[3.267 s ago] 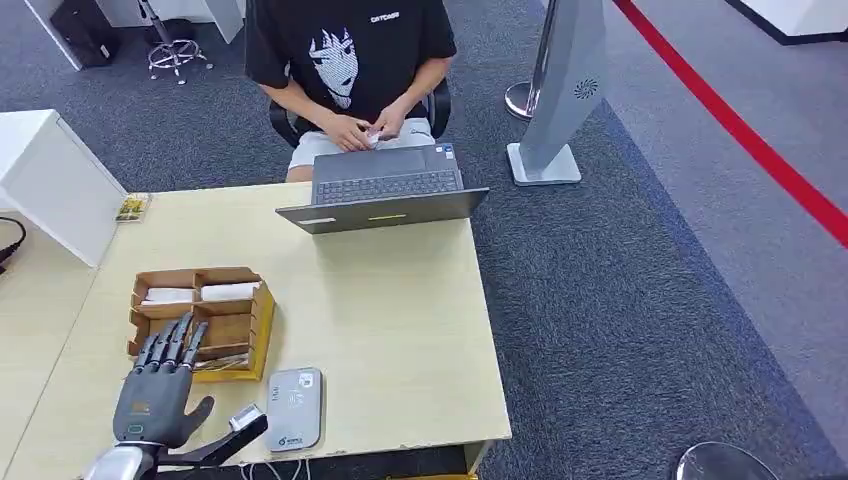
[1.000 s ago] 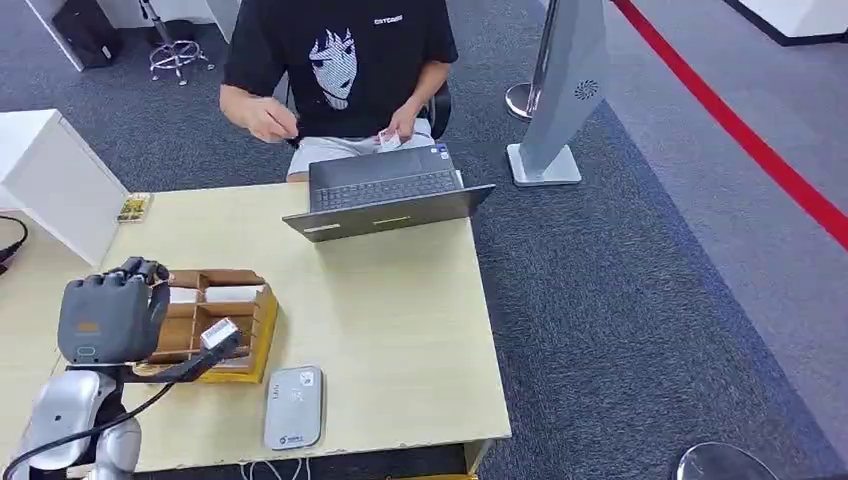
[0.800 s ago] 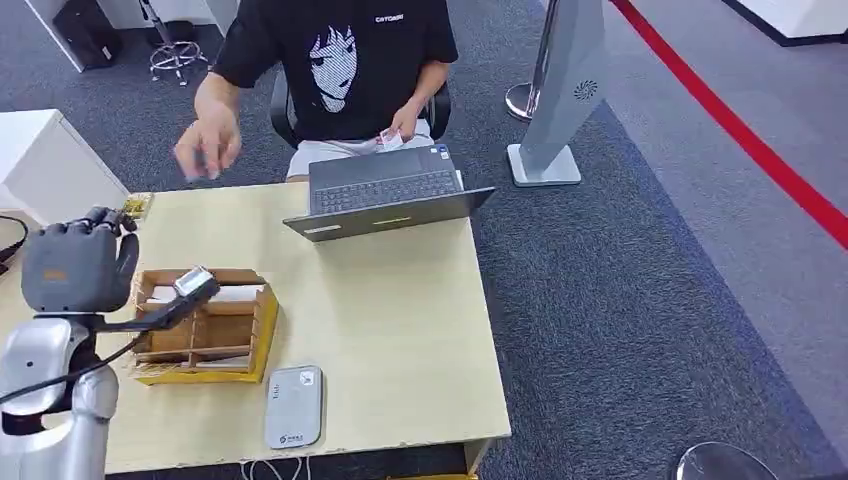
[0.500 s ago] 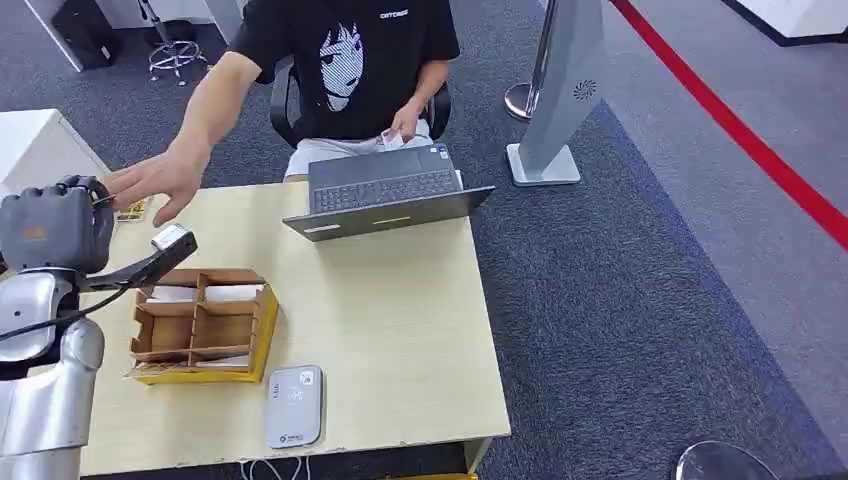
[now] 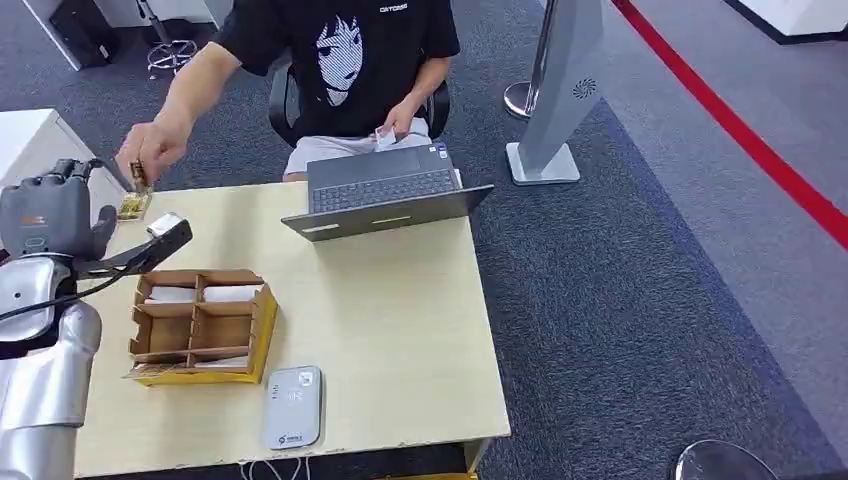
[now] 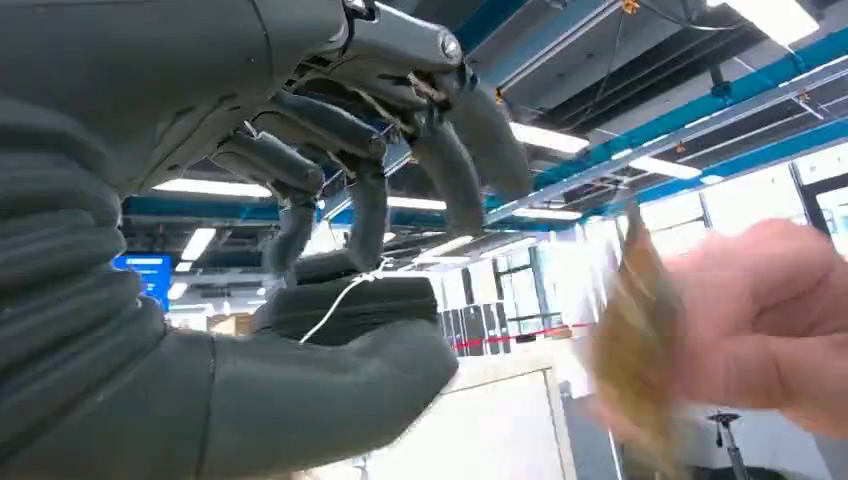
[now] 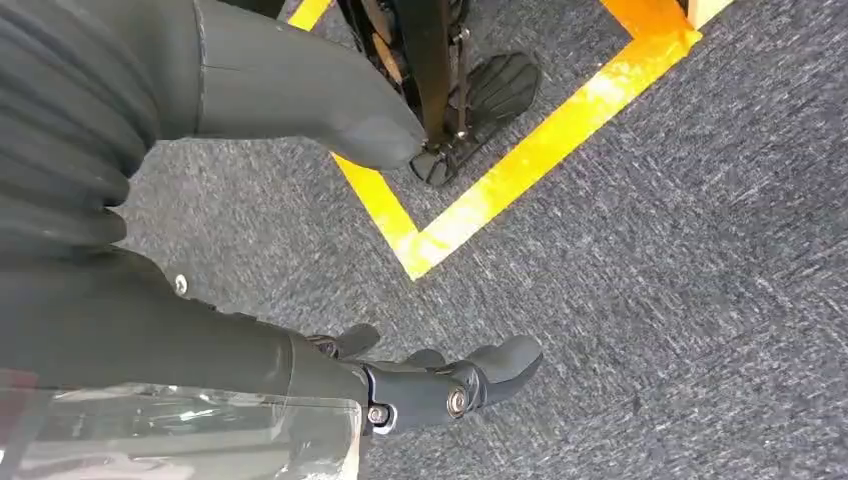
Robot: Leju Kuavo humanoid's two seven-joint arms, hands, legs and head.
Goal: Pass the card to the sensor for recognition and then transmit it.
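Note:
My left hand (image 5: 45, 220) is raised over the table's far left corner, fingers curled in toward the thumb with nothing between them (image 6: 370, 230). Just beyond it a person's hand (image 5: 148, 152) pinches a small brownish card (image 5: 137, 173). In the left wrist view that card (image 6: 640, 350) is blurred and apart from my fingers. The grey card sensor (image 5: 292, 407) lies flat near the table's front edge. My right hand (image 7: 440, 385) hangs over the carpet, fingers loosely spread and holding nothing.
A cardboard divider box (image 5: 262, 322) with white cards stands left of centre. An open laptop (image 5: 385, 195) sits at the far edge before the seated person. Another small card (image 5: 131, 207) lies at the far left corner, beside a white cabinet (image 5: 30, 140).
My left hand rose from beside the sensor, past the box, to the far left corner. The person reached over, met my hand, and now holds the card clear of it.

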